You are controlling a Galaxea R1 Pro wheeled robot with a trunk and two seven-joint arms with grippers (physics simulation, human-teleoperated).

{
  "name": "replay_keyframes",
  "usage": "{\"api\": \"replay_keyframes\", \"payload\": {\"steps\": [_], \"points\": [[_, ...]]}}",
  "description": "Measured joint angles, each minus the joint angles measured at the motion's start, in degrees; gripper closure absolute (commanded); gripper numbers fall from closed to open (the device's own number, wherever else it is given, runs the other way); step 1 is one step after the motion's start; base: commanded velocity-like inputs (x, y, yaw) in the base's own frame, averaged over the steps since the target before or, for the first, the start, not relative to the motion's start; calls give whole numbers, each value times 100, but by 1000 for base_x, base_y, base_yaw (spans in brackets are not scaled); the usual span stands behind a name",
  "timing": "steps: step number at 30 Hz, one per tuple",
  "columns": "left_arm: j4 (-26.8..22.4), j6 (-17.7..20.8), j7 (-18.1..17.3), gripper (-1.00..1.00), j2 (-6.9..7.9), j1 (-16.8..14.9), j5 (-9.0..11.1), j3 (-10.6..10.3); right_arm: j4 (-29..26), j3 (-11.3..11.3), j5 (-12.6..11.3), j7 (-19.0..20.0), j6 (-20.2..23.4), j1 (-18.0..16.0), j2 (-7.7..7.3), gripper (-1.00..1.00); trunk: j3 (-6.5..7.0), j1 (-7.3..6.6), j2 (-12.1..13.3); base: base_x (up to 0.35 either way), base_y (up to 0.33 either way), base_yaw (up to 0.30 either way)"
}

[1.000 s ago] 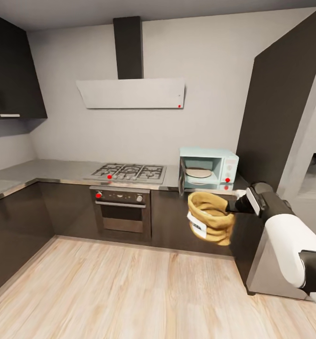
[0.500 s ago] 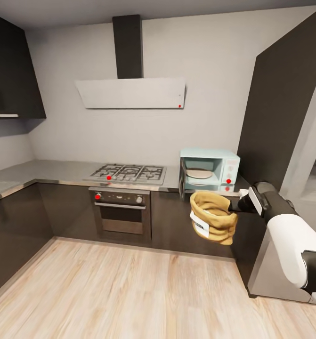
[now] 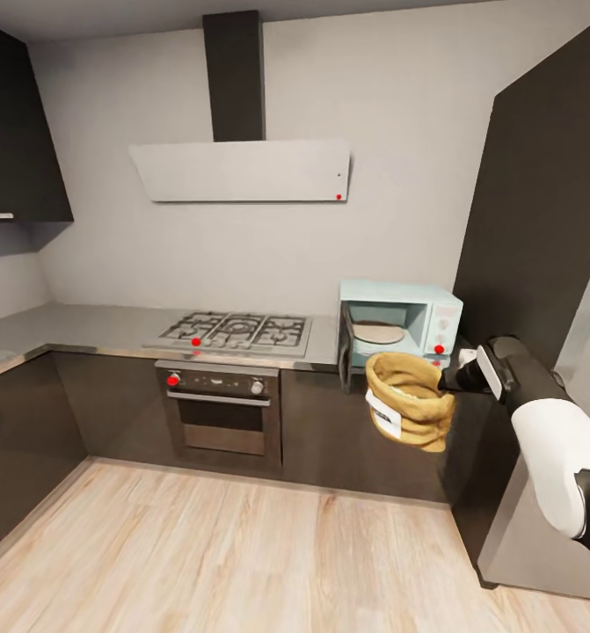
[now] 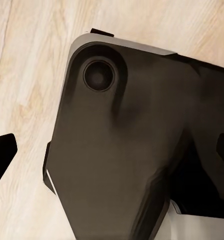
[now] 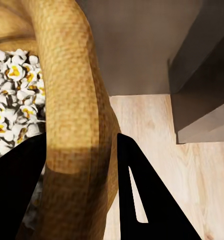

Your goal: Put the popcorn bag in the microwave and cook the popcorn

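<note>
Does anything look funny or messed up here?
Yes: the popcorn in the popcorn bag already looks popped, yet the right gripper holds the bag in the air outside the microwave, whose door hangs open.

The popcorn bag (image 5: 71, 100) is cut off by the right wrist view's edges, its label hidden.

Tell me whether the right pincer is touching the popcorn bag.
Touching. The right wrist view shows the right pincer with one finger on each side of the popcorn bag rim, pinching it.

popcorn bag (image 3: 409, 400) label lettering unreadable
</note>
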Motion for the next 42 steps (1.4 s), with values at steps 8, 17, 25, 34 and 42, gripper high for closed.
{"api": "replay_keyframes", "payload": {"steps": [8,17,25,34,42], "points": [[0,0,0,-100,0,0,0,0,-243,15,4,7,0,0,-5,100,0,0,0,306,0,0],[0,0,0,-100,0,0,0,0,-427,13,14,-1,0,0,-79,100,0,0,0,308,0,0],[0,0,0,-100,-1,0,-5,-1,-953,17,27,-106,0,1,-79,100,0,2,1,125,0,0],[0,0,0,-100,0,0,-16,-2,-957,58,25,-134,0,0,-156,100,0,0,0,144,0,0],[0,0,0,-100,0,0,-9,0,-957,53,25,-134,0,0,-158,100,0,0,0,302,0,0]]}}
